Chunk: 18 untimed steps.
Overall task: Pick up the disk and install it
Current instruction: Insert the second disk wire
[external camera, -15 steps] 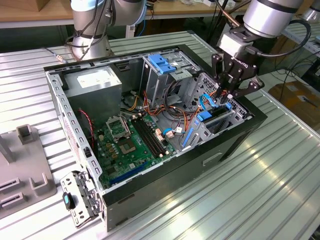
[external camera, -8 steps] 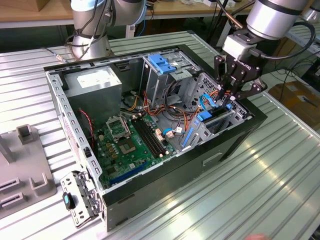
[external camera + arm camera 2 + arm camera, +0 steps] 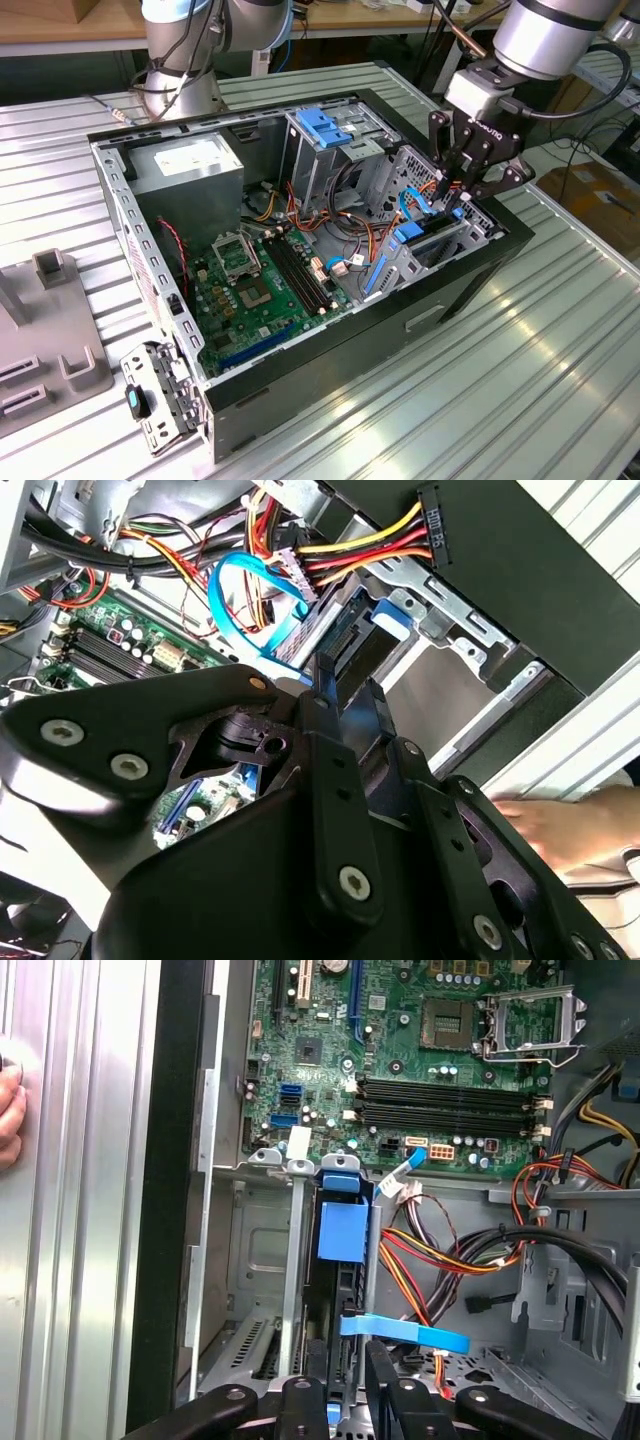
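Observation:
The disk (image 3: 432,238), a dark drive in blue carrier rails, stands on edge in the metal bay at the front corner of the open computer case (image 3: 330,350), on the exterior view's right. In the first wrist view the disk (image 3: 343,1235) sits in the bay slot with its blue carrier end toward the motherboard. My gripper (image 3: 462,192) hangs right above it. Its black fingers (image 3: 305,1400) straddle the disk's near end, and the gripper (image 3: 345,1405) is part open. In the second wrist view the disk (image 3: 352,645) shows just past the fingertips (image 3: 325,695).
A blue flat cable (image 3: 405,1332) crosses just beside the fingers, with bundled wires (image 3: 470,1255) next to it. The motherboard (image 3: 260,290) lies on the case floor, and a drive cage with a blue latch (image 3: 325,125) stands behind. A person's hand (image 3: 10,1110) rests outside the case wall.

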### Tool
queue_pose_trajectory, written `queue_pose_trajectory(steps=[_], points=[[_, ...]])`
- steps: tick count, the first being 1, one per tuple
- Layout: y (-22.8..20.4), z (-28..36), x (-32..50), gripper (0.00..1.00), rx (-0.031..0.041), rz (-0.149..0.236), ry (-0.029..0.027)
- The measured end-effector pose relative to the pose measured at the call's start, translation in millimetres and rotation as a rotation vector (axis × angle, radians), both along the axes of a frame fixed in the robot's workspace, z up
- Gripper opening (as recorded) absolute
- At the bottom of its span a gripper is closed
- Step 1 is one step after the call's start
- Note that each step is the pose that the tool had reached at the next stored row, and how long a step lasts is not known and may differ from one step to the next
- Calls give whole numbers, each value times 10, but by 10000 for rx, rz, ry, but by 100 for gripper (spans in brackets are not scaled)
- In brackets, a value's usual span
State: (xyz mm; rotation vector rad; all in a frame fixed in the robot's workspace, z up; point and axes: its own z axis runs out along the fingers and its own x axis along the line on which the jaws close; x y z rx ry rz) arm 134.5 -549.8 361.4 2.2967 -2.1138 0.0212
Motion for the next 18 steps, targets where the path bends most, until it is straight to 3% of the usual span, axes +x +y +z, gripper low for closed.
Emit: queue_pose_trajectory(steps=[6,9,10,16,18], points=[[5,0,0,30,1,330,0],[8,0,4,30,0,694,0],[12,0,9,30,0,1073,0],[30,0,13,30,0,2011,0],[31,0,13,30,0,2061,0]])
